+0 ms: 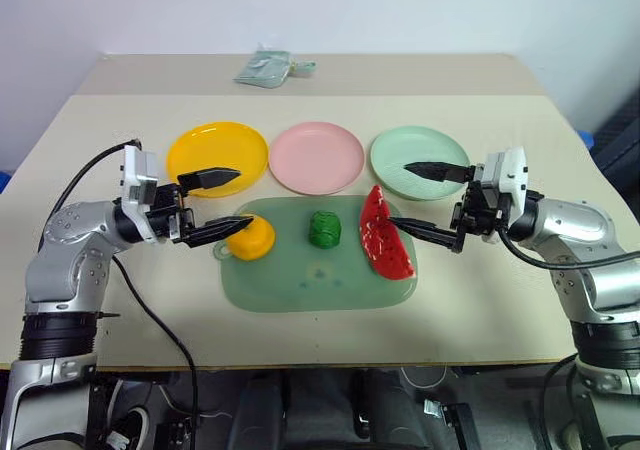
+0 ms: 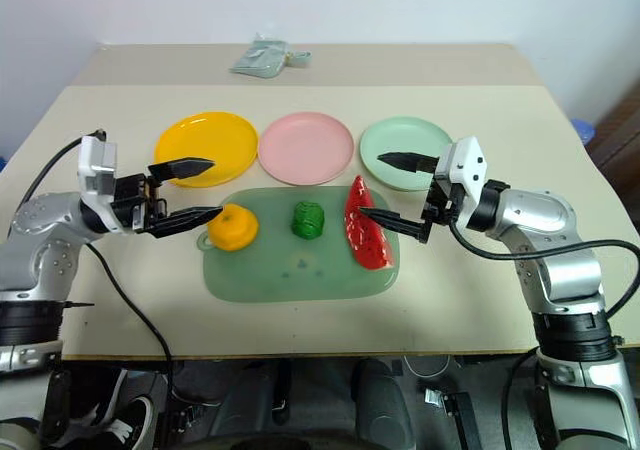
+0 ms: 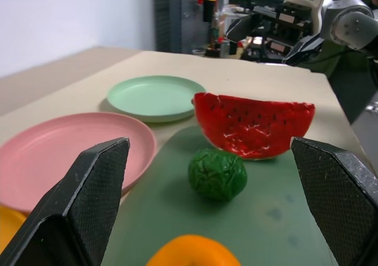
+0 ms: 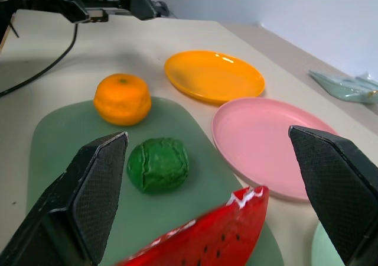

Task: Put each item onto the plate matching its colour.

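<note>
On the pale-green mat [image 1: 300,282] lie a round orange fruit [image 1: 252,238] at the left, a knobbly dark-green ball [image 1: 324,228] in the middle and a red watermelon wedge [image 1: 384,235] at the right. Behind the mat stand three plates in a row: yellow [image 1: 200,148], pink [image 1: 316,156] and mint green [image 1: 400,150]. My left gripper [image 1: 245,198] hovers open just left of the orange, pointing right. Facing it, my right gripper [image 1: 398,195] is open beside the wedge's right side. Neither gripper holds anything.
A pale green packet [image 1: 265,68] lies at the back of the table. The table's front edge runs close below the mat. A blue object [image 1: 612,135] sits off the table's right side.
</note>
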Motion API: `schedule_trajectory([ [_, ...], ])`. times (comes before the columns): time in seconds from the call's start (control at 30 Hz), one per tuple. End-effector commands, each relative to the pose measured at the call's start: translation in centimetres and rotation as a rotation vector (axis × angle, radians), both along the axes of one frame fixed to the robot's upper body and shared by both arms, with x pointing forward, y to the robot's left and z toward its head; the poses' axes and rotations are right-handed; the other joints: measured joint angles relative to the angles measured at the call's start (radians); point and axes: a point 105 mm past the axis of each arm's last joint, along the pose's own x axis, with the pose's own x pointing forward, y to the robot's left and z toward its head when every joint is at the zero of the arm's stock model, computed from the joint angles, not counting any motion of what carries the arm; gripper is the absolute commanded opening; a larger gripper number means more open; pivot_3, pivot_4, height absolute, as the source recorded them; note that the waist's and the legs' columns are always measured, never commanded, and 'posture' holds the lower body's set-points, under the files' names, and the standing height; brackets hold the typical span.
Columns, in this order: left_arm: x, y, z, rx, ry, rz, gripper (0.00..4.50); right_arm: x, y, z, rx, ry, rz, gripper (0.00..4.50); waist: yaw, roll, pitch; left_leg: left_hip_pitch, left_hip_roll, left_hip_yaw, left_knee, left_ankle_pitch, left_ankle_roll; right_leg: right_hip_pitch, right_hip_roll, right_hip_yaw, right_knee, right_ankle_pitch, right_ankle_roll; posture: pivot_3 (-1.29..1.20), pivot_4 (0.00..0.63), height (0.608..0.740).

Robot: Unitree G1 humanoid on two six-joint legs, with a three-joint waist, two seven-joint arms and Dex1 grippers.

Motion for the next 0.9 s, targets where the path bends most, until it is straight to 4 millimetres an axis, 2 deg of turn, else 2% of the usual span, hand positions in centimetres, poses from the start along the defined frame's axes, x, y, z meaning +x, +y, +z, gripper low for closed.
schedule_trajectory([
  [0.03, -0.3, 0.6, 0.7, 0.015, -0.056, 0.018, 4.5, 0.3, 0.4, 1.1, -0.006, -0.065, 0.021, 4.47, 0.002, 0.0, 0.0, 0.0, 0.0, 0.0, 0.0, 0.0, 0.0, 0.0, 0.0, 0.0, 0.0, 0.0, 0.0, 0.0, 0.15, 0.74],
  [0.4, -0.5, 2.1, 1.5, 0.013, -0.075, 0.061, 4.5, 0.4, 0.4, 1.1, -0.003, -0.067, 0.028, 4.47, 0.001, 0.0, 0.0, 0.0, 0.0, 0.0, 0.0, 0.0, 0.0, 0.0, 0.0, 0.0, 0.0, 0.0, 0.0, 0.0, 0.15, 0.74],
  [0.6, -1.7, 2.6, 0.9, 0.022, -0.03, 0.044, 4.5, 0.3, 0.1, 1.0, -0.011, -0.075, 0.017, 4.47, 0.0, 0.0, 0.0, 0.0, 0.0, 0.0, 0.0, 0.0, 0.0, 0.0, 0.0, 0.0, 0.0, 0.0, 0.0, 0.0, 0.15, 0.74],
  [0.73, -1.7, 3.3, 0.9, 0.038, -0.009, 0.055, 4.5, 0.4, 0.1, 1.2, -0.004, -0.07, 0.017, 4.47, 0.002, 0.0, 0.0, 0.0, 0.0, 0.0, 0.0, 0.0, 0.0, 0.0, 0.0, 0.0, 0.0, 0.0, 0.0, 0.0, 0.15, 0.74],
  [0.83, -1.6, 2.9, -0.1, 0.094, -0.012, 0.038, 4.5, 0.3, 0.2, 0.9, -0.013, -0.046, 0.044, 4.47, 0.002, 0.0, 0.0, 0.0, 0.0, 0.0, 0.0, 0.0, 0.0, 0.0, 0.0, 0.0, 0.0, 0.0, 0.0, 0.0, 0.15, 0.74],
  [0.9, -1.1, 2.4, -2.1, 0.179, -0.015, 0.041, 4.5, 0.1, 0.6, 0.8, -0.005, 0.01, 0.083, 4.47, 0.002, 0.0, 0.0, 0.0, 0.0, 0.0, 0.0, 0.0, 0.0, 0.0, 0.0, 0.0, 0.0, 0.0, 0.0, 0.0, 0.15, 0.74],
])
